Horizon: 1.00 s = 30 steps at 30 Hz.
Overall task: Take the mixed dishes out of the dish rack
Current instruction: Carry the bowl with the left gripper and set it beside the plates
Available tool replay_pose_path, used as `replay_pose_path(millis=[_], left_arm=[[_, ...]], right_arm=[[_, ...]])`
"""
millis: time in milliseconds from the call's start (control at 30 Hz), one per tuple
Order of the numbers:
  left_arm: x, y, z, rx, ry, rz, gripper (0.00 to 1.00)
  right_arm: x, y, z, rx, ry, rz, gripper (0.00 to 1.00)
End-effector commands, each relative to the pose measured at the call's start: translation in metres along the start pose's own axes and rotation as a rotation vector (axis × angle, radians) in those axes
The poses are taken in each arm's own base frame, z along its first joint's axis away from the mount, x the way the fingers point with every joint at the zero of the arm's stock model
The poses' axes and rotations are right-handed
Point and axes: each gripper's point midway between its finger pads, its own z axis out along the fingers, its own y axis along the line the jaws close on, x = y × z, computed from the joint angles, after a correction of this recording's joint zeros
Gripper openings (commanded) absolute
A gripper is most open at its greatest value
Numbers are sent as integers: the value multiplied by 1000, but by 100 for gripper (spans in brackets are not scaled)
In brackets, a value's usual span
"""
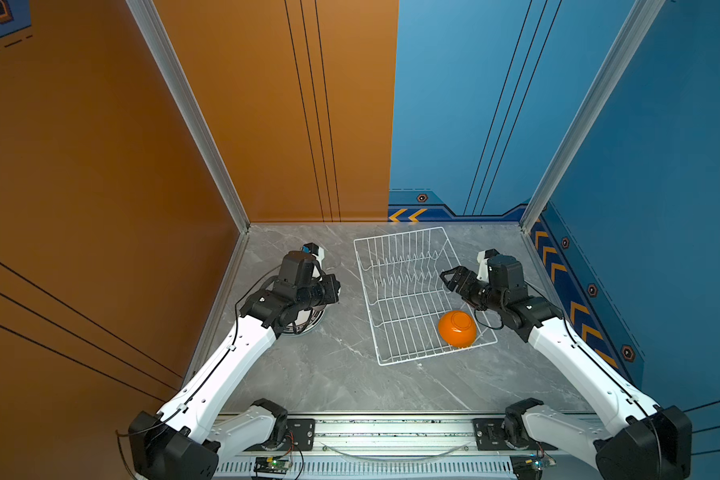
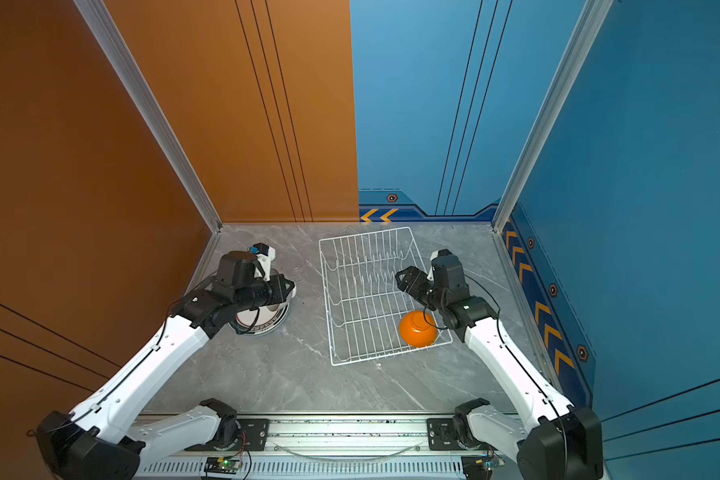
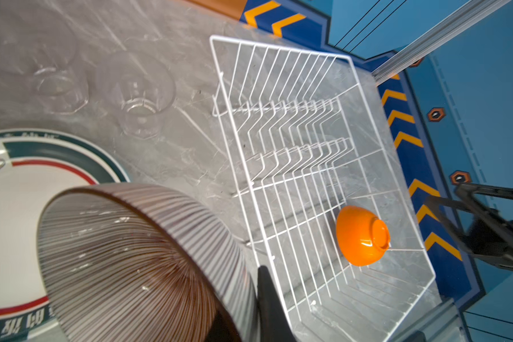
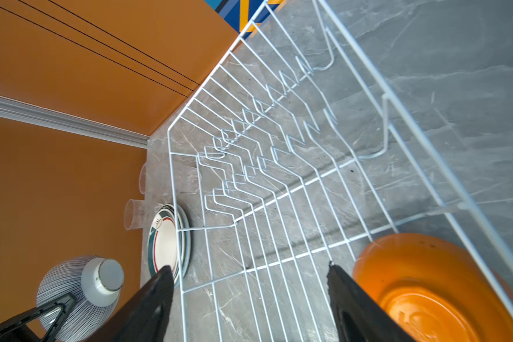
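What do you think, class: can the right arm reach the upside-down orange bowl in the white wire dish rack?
Probably yes. The right arm holds its jaws open over the white wire dish rack, close to the glossy orange bowl, which lies foot up. No other dish stands between them.

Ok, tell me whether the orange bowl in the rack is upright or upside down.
Upside down, slightly tilted: the orange bowl shows its foot ring upward in both top views, resting inside the dish rack.
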Motion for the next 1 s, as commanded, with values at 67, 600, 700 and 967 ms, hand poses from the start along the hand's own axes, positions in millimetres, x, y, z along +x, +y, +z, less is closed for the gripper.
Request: replay_pose_path(millis=[67, 600, 700, 967], left_arm=[[15, 12, 19, -64, 67, 30, 0], [42, 27, 70, -165, 216, 36, 0], [46, 30, 76, -184, 233, 34, 0], [53, 35, 96, -207, 293, 47, 0]], right_arm=[[8, -23, -14, 127, 13, -95, 83], [20, -47, -17, 204, 22, -77, 83], [22, -45, -16, 197, 33, -75, 83], [22, -46, -21, 190, 20, -69, 83]])
